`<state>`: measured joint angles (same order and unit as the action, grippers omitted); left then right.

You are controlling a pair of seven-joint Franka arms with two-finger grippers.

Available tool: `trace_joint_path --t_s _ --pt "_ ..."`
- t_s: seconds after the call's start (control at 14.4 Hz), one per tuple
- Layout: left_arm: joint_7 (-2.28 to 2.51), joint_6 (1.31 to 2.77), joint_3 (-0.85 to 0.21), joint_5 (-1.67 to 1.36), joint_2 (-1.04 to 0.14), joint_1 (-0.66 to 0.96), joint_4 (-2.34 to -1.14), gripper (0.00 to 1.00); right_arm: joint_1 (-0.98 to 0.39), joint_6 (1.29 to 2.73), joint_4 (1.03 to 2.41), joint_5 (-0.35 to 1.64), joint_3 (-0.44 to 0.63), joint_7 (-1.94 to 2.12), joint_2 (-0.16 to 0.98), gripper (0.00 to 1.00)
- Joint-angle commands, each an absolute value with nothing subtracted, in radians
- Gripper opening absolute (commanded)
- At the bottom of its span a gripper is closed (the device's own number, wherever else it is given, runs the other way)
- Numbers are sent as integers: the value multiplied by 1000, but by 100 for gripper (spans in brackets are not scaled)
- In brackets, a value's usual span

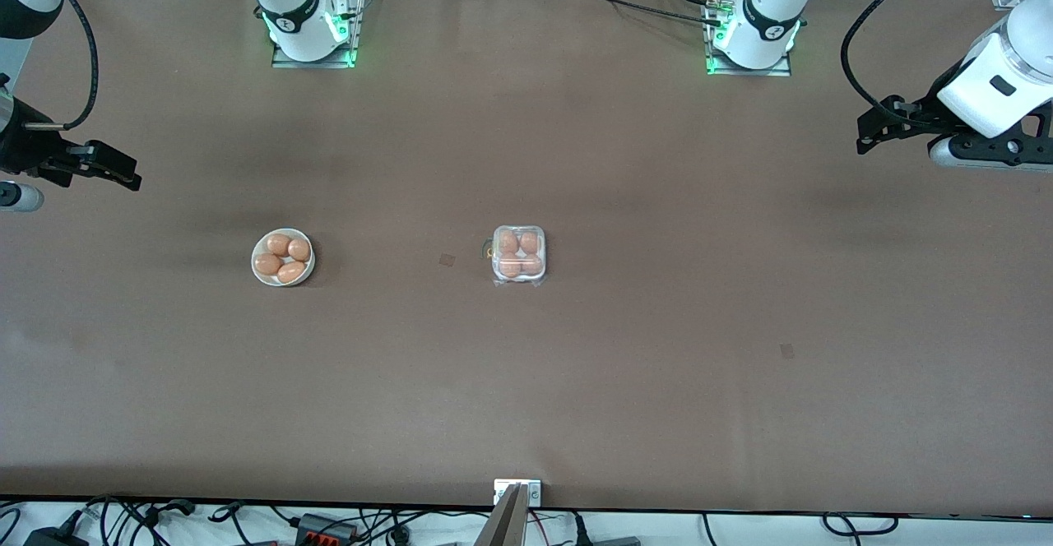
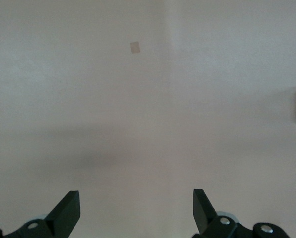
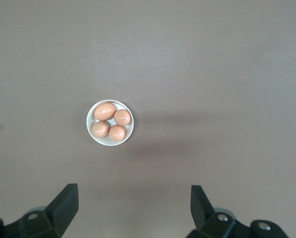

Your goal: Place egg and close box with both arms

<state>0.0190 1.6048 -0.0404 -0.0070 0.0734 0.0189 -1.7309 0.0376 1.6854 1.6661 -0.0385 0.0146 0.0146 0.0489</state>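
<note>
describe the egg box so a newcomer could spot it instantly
On the brown table, look near the middle, between the two arms' ends. The box is a small square clear-plastic carton holding four brown eggs. The round white bowl, toward the right arm's end, also holds four eggs but has no lid.

A: Brown surface (image 1: 625, 381) fills the frame edge to edge. What's sitting on it?

B: Dead centre, the clear box (image 1: 519, 255), lid down over four brown eggs. At centre-left of the frame, well apart from it, a white bowl (image 1: 282, 256) with four more eggs.

A: Anything else?

B: Two small tape patches: one (image 1: 447, 260) just beside the box, another (image 1: 787, 350) at lower right.
</note>
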Motion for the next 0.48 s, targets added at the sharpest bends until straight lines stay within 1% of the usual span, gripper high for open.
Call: trace_joint_path --t_s 0.0,0.42 --pt "15 1586 -38 11 77 28 -1717 100 55 1667 1671 -46 -3 15 32 100" --pt "12 1579 -38 11 77 28 -1717 100 55 1663 1672 -46 -5 14 28 100"
